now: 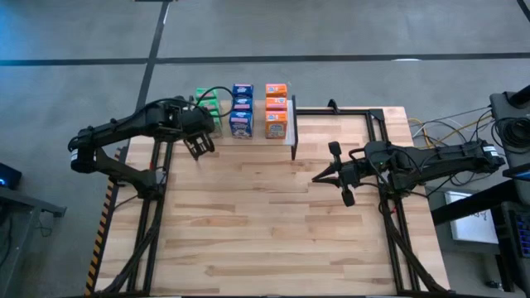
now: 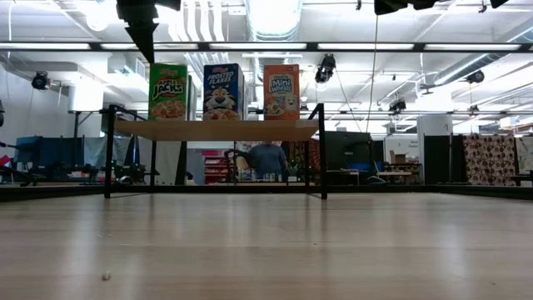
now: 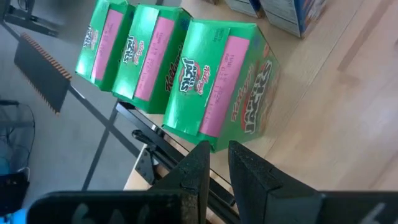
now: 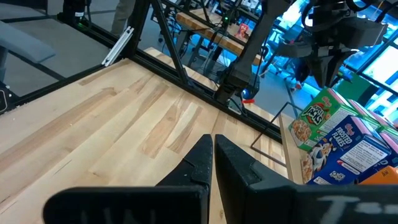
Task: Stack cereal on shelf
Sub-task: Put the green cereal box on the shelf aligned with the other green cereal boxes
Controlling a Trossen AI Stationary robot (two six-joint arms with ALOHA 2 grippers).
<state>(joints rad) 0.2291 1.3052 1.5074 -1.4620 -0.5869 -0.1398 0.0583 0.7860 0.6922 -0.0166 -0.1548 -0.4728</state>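
Observation:
Nine small cereal boxes stand upright on their bottoms on the low wooden shelf [image 1: 258, 126] at the table's far edge, in three rows: green [image 1: 207, 101], blue [image 1: 242, 112] and orange [image 1: 276, 112]. The low view shows one of each colour at the front, green [image 2: 169, 92], blue [image 2: 223, 92] and orange [image 2: 281, 92], on the shelf board [image 2: 216, 130]. My left gripper [image 1: 200, 147] is just in front of the nearest green box [image 3: 217, 81], empty, with a narrow gap between its fingers [image 3: 217, 163]. My right gripper [image 1: 319, 176] is shut and empty over the table's middle right [image 4: 212, 146].
The light-wood tabletop [image 1: 265, 223] stretches from the shelf to the near edge. A black metal frame [image 1: 364, 110] runs along the far right corner. Cables [image 1: 447, 128] lie off the table's right side. A person [image 2: 266, 158] stands in the room behind the shelf.

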